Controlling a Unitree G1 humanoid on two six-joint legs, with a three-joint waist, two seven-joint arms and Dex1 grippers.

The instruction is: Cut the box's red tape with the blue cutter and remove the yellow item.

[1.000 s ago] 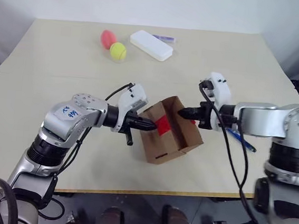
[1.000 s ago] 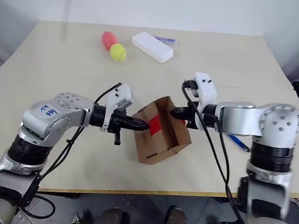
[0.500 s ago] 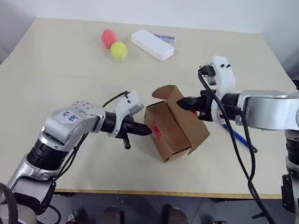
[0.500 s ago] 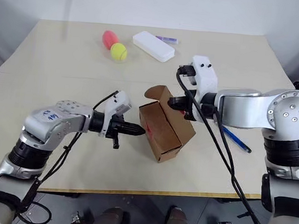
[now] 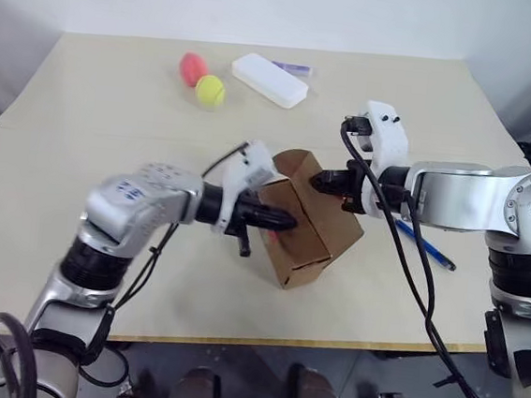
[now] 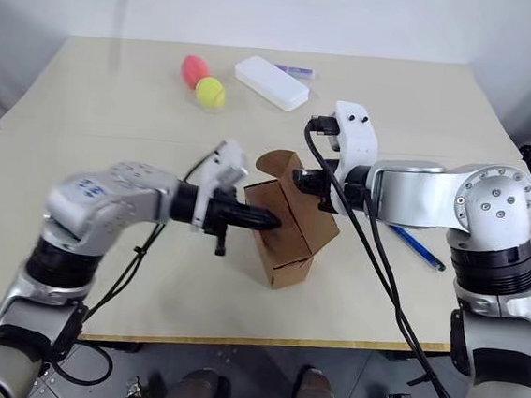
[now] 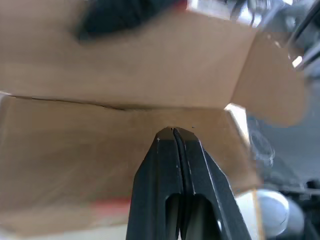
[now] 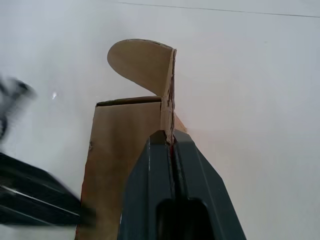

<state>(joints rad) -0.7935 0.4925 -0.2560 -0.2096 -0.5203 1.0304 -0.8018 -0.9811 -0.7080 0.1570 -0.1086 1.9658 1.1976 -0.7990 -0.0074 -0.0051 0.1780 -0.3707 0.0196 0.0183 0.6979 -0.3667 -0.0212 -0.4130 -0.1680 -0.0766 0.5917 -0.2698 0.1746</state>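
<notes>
1. The right gripper is clamped on the thin edge of a flap of the box, pinching the cardboard between its two closed fingers.
2. The left gripper has its fingers pressed together, holding nothing, the tips against the box's brown side.
3. The box sits tilted between the two grippers, one rounded flap raised; a sliver of the red tape shows on its side just below the left gripper.
4. The blue cutter lies on the table beside the box, under the right arm.
5. Well beyond the box lie a pink-red ball, a yellow-green ball and a white case.
</notes>
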